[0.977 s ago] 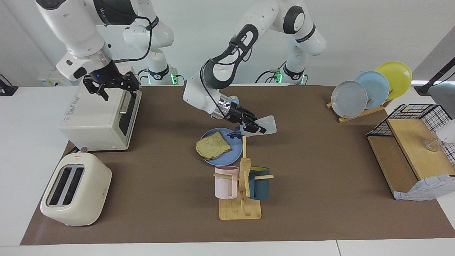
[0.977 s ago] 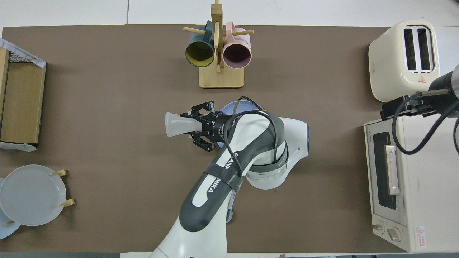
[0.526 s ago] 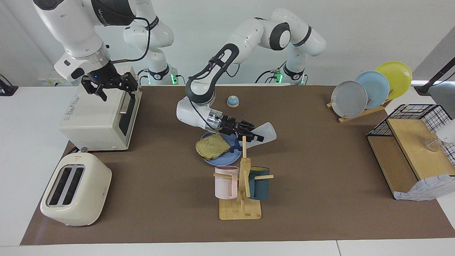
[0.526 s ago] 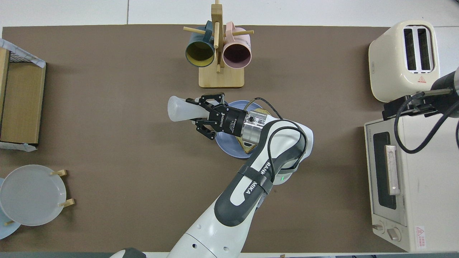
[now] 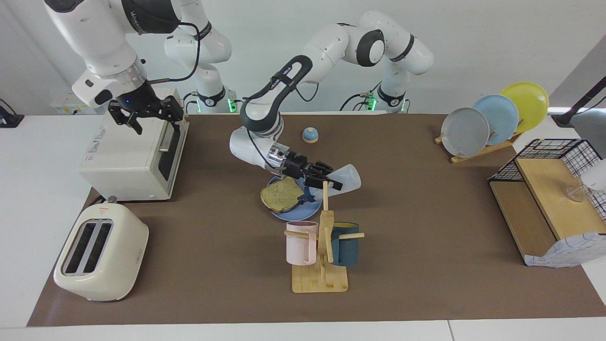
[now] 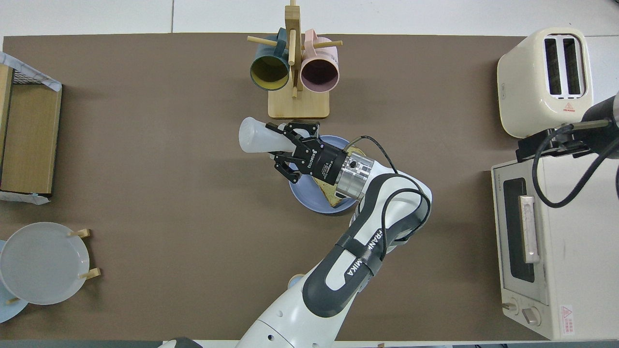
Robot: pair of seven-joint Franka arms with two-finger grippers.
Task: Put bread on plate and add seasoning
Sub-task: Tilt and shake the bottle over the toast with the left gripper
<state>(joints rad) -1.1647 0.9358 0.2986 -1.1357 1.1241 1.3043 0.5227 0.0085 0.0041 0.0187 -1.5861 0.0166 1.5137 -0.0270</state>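
The bread [image 5: 281, 195] lies on the blue plate [image 5: 297, 214] in the middle of the table, on the side toward the right arm's end. My left gripper [image 5: 326, 178] is shut on the seasoning bottle [image 5: 344, 177]. It holds the bottle tipped on its side over the plate's edge, with the dark cap [image 5: 307, 193] pointing down at the plate beside the bread. In the overhead view the left gripper [image 6: 290, 145] and its arm cover most of the bread [image 6: 325, 189] and part of the plate [image 6: 303, 194]; the bottle [image 6: 261, 137] sticks out toward the left arm's end. My right gripper [image 5: 149, 116] waits open and empty over the toaster oven.
A wooden mug rack [image 5: 322, 265] with a pink and a teal mug stands just farther from the robots than the plate, close to the bottle. A toaster oven [image 5: 132, 151] and toaster [image 5: 99, 251] stand at the right arm's end. A bell [image 5: 310, 135], a rack of upright plates [image 5: 492, 118] and a wire shelf [image 5: 549, 199] are also there.
My left gripper has carried the tipped bottle toward the mug rack and the right arm's end, so its cap now hangs over the plate beside the bread. The right arm has barely moved.
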